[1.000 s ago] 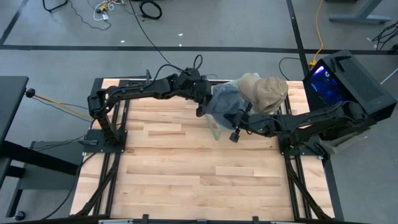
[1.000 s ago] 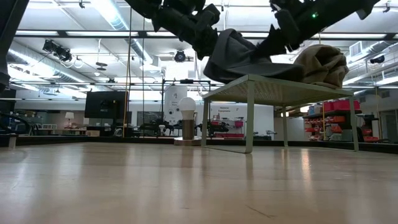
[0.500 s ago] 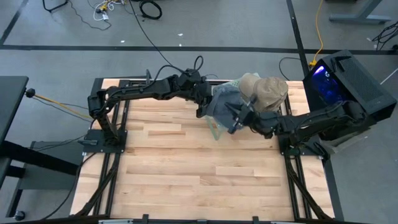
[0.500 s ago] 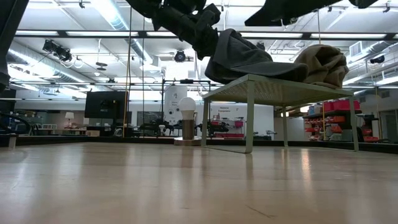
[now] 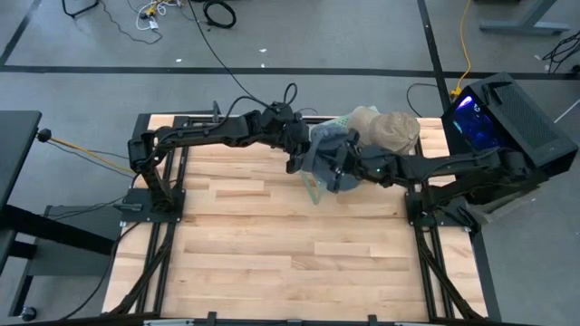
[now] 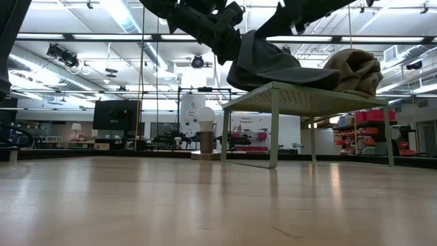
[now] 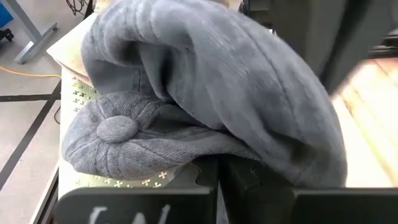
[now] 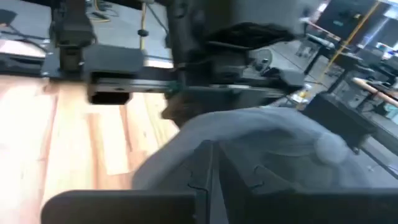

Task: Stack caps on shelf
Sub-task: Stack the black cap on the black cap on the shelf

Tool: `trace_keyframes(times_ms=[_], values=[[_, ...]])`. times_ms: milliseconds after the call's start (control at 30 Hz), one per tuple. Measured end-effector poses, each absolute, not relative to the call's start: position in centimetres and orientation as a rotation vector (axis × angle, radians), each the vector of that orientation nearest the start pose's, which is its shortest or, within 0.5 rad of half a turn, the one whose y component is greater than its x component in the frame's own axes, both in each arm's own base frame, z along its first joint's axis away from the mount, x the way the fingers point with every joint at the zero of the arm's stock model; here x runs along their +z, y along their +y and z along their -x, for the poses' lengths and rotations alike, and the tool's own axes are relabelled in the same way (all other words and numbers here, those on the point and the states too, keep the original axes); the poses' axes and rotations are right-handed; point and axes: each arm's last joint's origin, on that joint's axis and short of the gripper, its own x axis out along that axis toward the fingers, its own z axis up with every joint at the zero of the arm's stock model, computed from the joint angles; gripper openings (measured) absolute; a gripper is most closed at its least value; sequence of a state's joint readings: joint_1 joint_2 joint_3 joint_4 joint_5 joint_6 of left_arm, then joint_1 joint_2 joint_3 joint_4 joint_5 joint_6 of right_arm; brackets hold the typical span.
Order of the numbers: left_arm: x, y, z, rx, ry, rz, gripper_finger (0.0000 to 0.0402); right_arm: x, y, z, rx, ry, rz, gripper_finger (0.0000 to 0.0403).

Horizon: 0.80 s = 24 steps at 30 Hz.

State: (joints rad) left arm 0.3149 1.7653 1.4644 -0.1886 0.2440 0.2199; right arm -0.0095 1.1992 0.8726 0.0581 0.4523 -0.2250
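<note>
Slate-grey cap (image 7: 205, 93) of ribbed cloth; tan cap (image 5: 391, 131); pale green shelf (image 6: 300, 98) with perforated top; light wood-plank table (image 5: 272, 235); black box (image 5: 507, 113) lit blue.

Robotics lab: floor cables (image 5: 217, 13), ceiling strip lights (image 6: 123, 14).

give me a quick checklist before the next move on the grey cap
1. Left gripper shut on the grey cap: ok, fabric is pinched between its fingers.
2. Grey cap over the shelf: ok, though part hangs past the shelf edge.
3. Tan caps resting on the shelf: ok.
4. Right gripper clear of the grey cap: not ok, it is pressed close over it.
5. Right gripper holding anything: cannot tell.
6. Grey cap lined up for stacking: not ok, it is bunched and tilted.
</note>
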Motion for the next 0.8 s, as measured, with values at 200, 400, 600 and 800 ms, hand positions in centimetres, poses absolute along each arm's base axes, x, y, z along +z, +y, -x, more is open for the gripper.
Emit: trace_keyframes(times_ms=[200, 400, 600, 800], values=[[30.2, 11.8, -39.0, 0.016, 0.475, -0.084, 0.0004, 30.4, -1.6, -27.4, -0.437, 0.267, 0.306, 0.0029], [30.2, 11.3, -39.2, 0.059, 0.484, -0.102, 0.0012, 30.7, -2.3, -27.4, -0.472, 0.215, 0.218, 0.0029], [30.3, 10.9, -39.4, 0.052, 0.475, -0.117, 0.0004, 29.7, -3.2, -27.7, -0.483, 0.279, 0.186, 0.0029], [30.3, 10.7, -39.4, 0.049, 0.472, -0.118, 0.0010, 29.5, -3.8, -27.8, -0.495, 0.276, 0.166, 0.0029]])
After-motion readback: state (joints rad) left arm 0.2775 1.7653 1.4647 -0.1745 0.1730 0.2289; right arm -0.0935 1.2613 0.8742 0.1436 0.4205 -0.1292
